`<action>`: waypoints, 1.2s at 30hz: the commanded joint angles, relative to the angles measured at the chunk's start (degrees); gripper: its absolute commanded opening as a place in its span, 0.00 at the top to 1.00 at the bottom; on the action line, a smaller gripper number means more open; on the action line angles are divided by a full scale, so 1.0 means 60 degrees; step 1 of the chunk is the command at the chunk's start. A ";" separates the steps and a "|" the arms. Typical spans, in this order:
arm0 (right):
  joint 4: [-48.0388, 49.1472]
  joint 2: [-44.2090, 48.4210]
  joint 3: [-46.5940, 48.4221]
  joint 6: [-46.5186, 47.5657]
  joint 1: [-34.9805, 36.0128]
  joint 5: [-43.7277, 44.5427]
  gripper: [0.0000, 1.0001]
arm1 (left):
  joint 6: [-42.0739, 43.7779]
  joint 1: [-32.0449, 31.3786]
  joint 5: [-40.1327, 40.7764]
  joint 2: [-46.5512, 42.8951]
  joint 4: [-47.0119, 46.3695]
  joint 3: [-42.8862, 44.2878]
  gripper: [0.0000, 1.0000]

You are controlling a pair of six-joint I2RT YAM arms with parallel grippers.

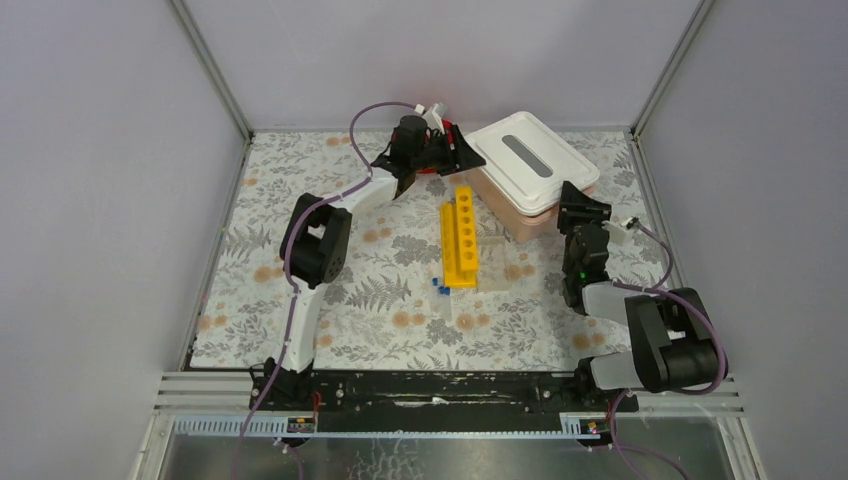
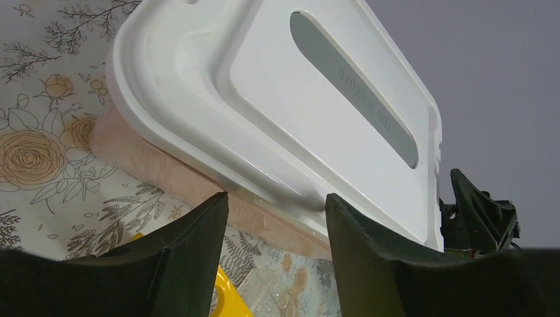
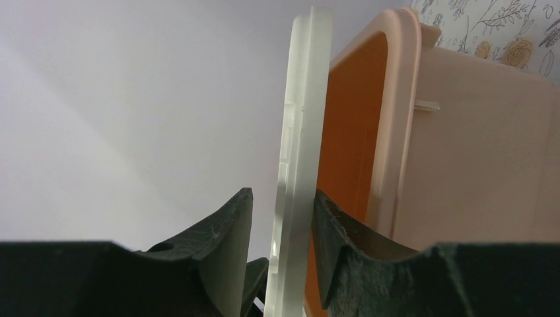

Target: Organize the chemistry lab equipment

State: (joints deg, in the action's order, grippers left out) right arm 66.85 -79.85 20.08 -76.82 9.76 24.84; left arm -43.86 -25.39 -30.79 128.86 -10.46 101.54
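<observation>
The pinkish bin (image 1: 520, 222) stands at the back right under its white lid (image 1: 525, 160). My right gripper (image 1: 580, 200) is part open around the lid's near right edge (image 3: 300, 132) and that edge is a little off the bin's rim (image 3: 396, 119). My left gripper (image 1: 462, 158) is open and empty, hovering by the lid's left side (image 2: 264, 99). The yellow test-tube rack (image 1: 461, 236) lies in the middle, and its end shows in the left wrist view (image 2: 228, 297). Small blue-capped tubes (image 1: 438, 286) lie at its near end. The tongs are out of view.
A clear plastic piece (image 1: 497, 246) lies right of the rack, between it and the bin; it also shows in the left wrist view (image 2: 280, 290). Grey walls close in the flowered mat (image 1: 380, 300) on three sides.
</observation>
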 commanded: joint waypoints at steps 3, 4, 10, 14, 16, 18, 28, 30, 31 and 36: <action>-0.0341 0.0792 -0.0082 0.0437 0.0058 0.0409 0.55 | 0.0249 -0.0104 0.0049 0.0217 0.0211 0.0492 0.37; -0.0429 0.0873 -0.0114 0.0463 0.0058 0.0420 0.55 | 0.0249 -0.0105 0.0048 0.0229 0.0230 0.0503 0.37; -0.0801 0.1295 -0.0423 0.0527 0.0058 0.0442 0.55 | 0.0299 -0.0141 0.0044 0.0295 0.0363 0.0667 0.38; -0.1207 0.1584 -0.0550 0.0590 0.0058 0.0424 0.55 | 0.0321 -0.0160 0.0048 0.0313 0.0431 0.0724 0.38; -0.1354 0.1748 -0.0605 0.0681 0.0058 0.0424 0.55 | 0.0347 -0.0163 0.0052 0.0328 0.0470 0.0780 0.38; -0.1595 0.1937 -0.0648 0.0785 0.0058 0.0477 0.55 | 0.0359 -0.0163 0.0051 0.0360 0.0508 0.0811 0.38; -0.3361 0.2816 -0.0400 0.1341 0.0058 0.0612 0.54 | 0.0416 -0.0191 0.0020 0.0492 0.0704 0.1015 0.39; -0.4096 0.2936 -0.0091 0.1570 0.0058 0.0645 0.53 | 0.0460 -0.0193 0.0017 0.0509 0.0780 0.1066 0.39; -0.4482 0.2962 0.0115 0.1694 0.0047 0.0670 0.53 | 0.0478 -0.0193 0.0018 0.0511 0.0801 0.1095 0.39; -0.5922 0.2982 0.1113 0.2367 0.0022 0.0715 0.53 | 0.0584 -0.0193 -0.0007 0.0623 0.1040 0.1330 0.39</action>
State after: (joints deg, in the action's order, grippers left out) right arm 38.63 -63.18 20.56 -67.33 9.76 26.26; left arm -42.04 -26.26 -30.61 131.52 -5.43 106.45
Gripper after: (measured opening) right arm 0.469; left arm 0.612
